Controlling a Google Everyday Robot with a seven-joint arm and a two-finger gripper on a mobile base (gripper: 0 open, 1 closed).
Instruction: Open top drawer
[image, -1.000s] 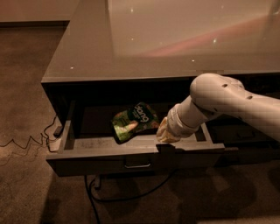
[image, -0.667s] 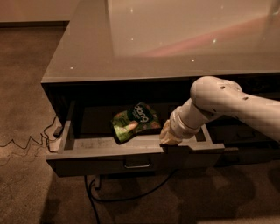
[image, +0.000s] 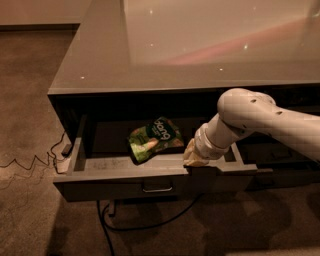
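Observation:
The top drawer (image: 115, 186) is a wide dark grey drawer under the grey countertop (image: 200, 50). It stands pulled out, and its lighter grey inner floor shows. Its small bar handle (image: 157, 188) sits at the middle of the front panel. My gripper (image: 196, 159) is at the top edge of the drawer front, just right of the handle. The white arm reaches in from the right. A green snack bag (image: 155, 139) lies inside the drawer, just left of the gripper.
Dark drawers of the neighbouring stack (image: 287, 157) are behind the arm at the right. A black cable (image: 145, 226) runs over the carpet below the drawer. A thin wire (image: 30, 162) lies on the floor at the left.
The drawer has stayed in about the same place, and my gripper has moved slightly down at its front edge.

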